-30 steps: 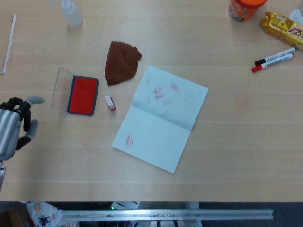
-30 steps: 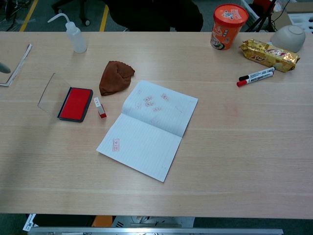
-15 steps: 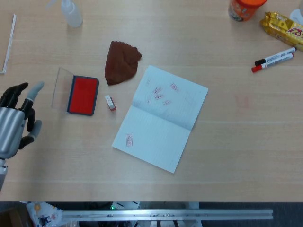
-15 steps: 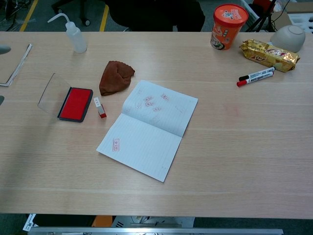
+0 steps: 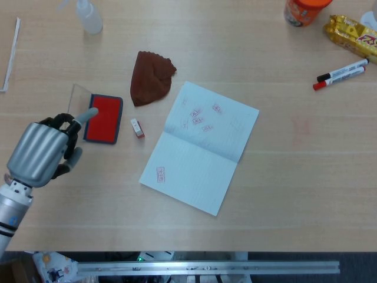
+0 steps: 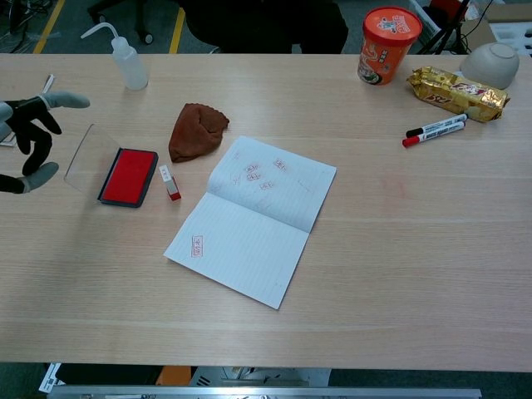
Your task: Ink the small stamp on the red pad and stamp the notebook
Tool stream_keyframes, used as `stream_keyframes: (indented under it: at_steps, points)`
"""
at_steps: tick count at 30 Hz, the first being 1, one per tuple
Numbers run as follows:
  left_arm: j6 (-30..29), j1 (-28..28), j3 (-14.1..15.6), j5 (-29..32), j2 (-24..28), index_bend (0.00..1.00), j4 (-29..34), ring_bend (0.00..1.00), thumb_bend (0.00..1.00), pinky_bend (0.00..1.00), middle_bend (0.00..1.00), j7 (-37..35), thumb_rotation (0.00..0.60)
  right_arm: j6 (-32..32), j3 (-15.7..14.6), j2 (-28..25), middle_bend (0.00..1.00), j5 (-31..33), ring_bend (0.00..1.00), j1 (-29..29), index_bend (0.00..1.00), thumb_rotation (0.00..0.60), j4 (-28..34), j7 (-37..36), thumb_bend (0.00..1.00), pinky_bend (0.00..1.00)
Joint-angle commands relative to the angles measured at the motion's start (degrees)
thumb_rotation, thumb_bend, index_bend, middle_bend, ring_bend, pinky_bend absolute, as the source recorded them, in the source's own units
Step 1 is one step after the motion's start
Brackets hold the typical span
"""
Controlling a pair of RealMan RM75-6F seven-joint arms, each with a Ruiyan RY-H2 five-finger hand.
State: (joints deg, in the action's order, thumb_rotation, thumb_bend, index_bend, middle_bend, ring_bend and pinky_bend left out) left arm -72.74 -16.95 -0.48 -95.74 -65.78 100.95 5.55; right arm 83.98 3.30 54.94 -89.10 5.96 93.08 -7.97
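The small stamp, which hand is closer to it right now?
Left. The left hand hovers open beyond the red pad from the small stamp; the right hand is out of view.

Table (image 5: pixel 294 177) — pale wood grain, matt. My left hand (image 5: pixel 44 152): ribbed silvery metal back, dark fingers. Notebook (image 5: pixel 200 147) — lined matt paper. Brown cloth (image 5: pixel 151 76), crumpled, soft. Red pad (image 5: pixel 103 118) in dark casing; clear glossy plastic lid (image 5: pixel 75 106).
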Motion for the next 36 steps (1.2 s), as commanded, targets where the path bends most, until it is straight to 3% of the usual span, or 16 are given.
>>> stream_keyframes:
  at_steps: [1, 5, 9, 22, 29, 36]
  points:
    - [2.4, -2.2, -0.5, -0.7, -0.5, 0.18, 0.2, 0.5, 0.38, 0.8, 0.49, -0.1, 0.6, -0.4, 0.1, -0.2, 0.41, 0.1, 0.33, 0.3, 0.31, 0.6, 0.2, 0.1, 0.3, 0.41]
    - [5.6, -5.1, -1.0, -1.1, -1.6, 0.23, 0.1, 0.71, 0.38, 0.98, 0.69, 1.2, 0.6, -1.0, 0.1, -0.3, 0.41, 0.2, 0.33, 0.7, 0.31, 0.6, 0.3, 0.1, 0.3, 0.41]
    - [9.6, -8.1, -1.8, -0.1, -2.9, 0.25, -0.1, 0.83, 0.38, 1.0, 0.81, 3.3, 0.6, -1.4, 0.0, -0.3, 0.41, 0.2, 0.33, 0.9, 0.31, 0.6, 0.2, 0.1, 0.3, 0.41]
    - [17.8, -14.0, -4.0, 7.8, -6.8, 0.18, -1.8, 0.9, 0.3, 1.0, 0.91, 12.4, 0.6, -1.7, -0.2, -0.4, 0.41, 0.3, 0.33, 0.9, 0.31, 0.6, -0.1, -0.1, 0.3, 0.41]
    - [19.9, -16.1, -4.4, 11.8, -9.8, 0.28, -4.8, 0.98, 0.3, 1.0, 0.99, 16.9, 0.6, -2.3, -0.4, -0.2, 0.41, 0.4, 0.33, 1.2, 0.31, 0.6, -0.2, 0.1, 0.3, 0.41]
    - [22.0, -18.2, -4.5, 14.9, -12.3, 0.35, -7.4, 1.0, 0.3, 1.0, 1.0, 18.8, 0.6, -2.5, -0.4, -0.2, 0.41, 0.7, 0.33, 1.3, 0.31, 0.6, -0.2, 0.2, 0.3, 0.41]
